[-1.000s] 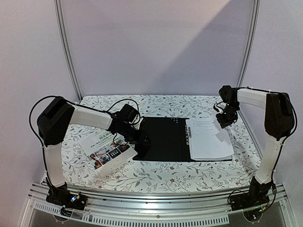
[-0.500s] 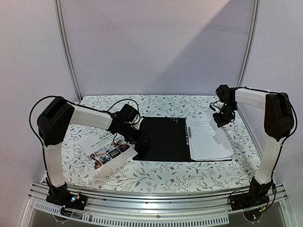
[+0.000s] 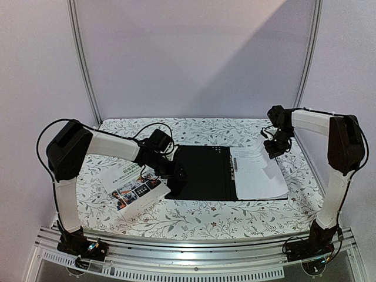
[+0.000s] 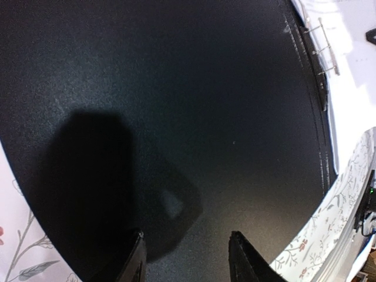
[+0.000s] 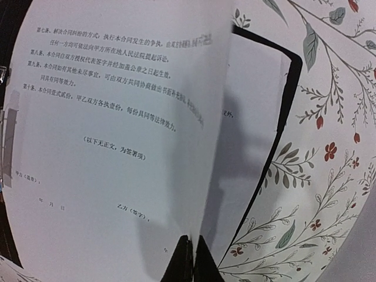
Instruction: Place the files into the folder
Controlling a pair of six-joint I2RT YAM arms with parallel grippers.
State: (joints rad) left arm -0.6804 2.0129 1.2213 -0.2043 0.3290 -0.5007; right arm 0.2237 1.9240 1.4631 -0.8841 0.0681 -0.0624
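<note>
The folder lies open in the middle of the table, black inside up. White printed files rest on its right half. My right gripper is shut on the far right edge of the top sheet, which bends upward from the stack. In the right wrist view the gripper pinches that paper edge, and the folder's black rim shows beside it. My left gripper stands open over the folder's left half, nothing between its fingers. A colourful brochure sheet lies on the table left of the folder.
A metal clip bar runs along the folder's spine beside the white sheets. The table carries a floral cloth. Upright frame poles stand at the back corners, and a metal rail holds the arm bases in front.
My right gripper has shifted slightly back and left with the sheet edge in it, curling the paper higher. The left arm has not moved.
</note>
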